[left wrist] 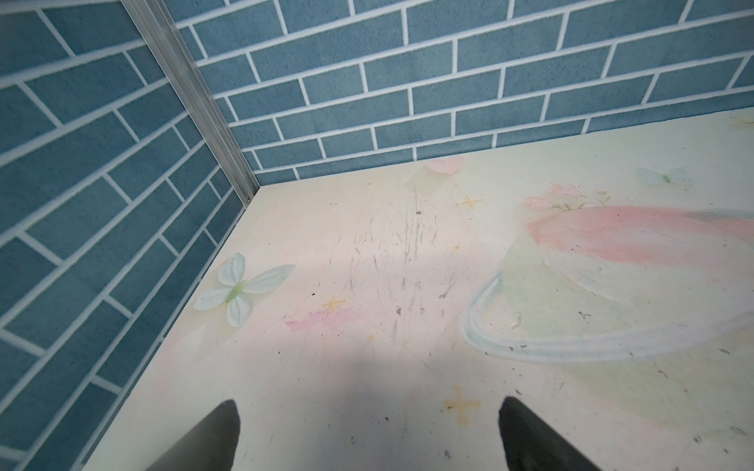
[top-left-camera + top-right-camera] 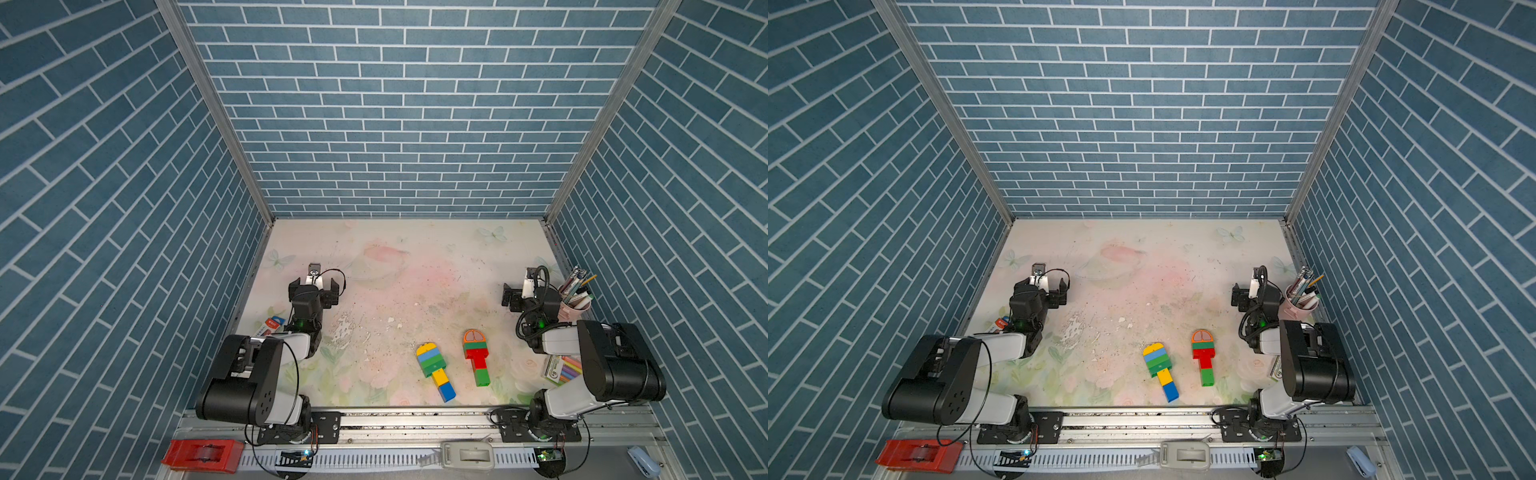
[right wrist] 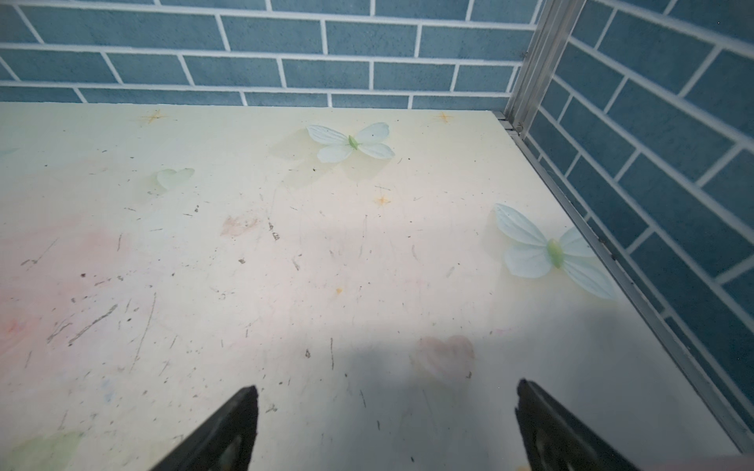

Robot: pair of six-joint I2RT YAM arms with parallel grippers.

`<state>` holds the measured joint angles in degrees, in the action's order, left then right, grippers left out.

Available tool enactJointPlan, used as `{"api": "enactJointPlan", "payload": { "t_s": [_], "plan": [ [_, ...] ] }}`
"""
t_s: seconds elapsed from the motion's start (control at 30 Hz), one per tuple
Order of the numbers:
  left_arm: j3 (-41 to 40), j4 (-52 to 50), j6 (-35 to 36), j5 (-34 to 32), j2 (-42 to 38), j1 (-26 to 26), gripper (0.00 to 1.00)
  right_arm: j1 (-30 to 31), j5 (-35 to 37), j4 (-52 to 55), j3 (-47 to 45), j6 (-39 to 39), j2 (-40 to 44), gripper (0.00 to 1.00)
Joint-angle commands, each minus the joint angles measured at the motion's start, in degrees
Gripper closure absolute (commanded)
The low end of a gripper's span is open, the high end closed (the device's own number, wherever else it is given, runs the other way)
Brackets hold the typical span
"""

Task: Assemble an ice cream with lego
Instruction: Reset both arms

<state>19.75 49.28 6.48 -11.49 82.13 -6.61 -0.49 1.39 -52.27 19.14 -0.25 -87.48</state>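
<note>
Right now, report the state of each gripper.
Left gripper: open, holding nothing.
Right gripper: open, holding nothing.

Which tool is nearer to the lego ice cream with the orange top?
Right. The right tool is just beyond the orange-topped lego, slightly to its right; the left tool is much farther away, across the table on its left.

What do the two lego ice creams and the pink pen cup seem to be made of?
Yellow-topped lego ice cream and orange-topped one: likely hard moulded plastic, from solid bright colours and crisp block edges. Pink pen cup: smooth, matte-looking; plastic or ceramic, cannot tell.
</note>
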Motion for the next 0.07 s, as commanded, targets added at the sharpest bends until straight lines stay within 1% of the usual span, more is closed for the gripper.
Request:
{"api": "enactJointPlan", "payload": {
  "t_s": [0.0,0.03],
  "plan": [
    [-0.42,2.04,0.19,0.28,0.83,0.46,0.01,0.23,2.08,-1.46,0.81,0.70,-0.28,0.02],
    [-0.41,2.13,0.27,0.41,0.99,0.46,0.00,0.24,1.87,-2.00,0.48,0.67,-0.38,0.01]
  ]
}}
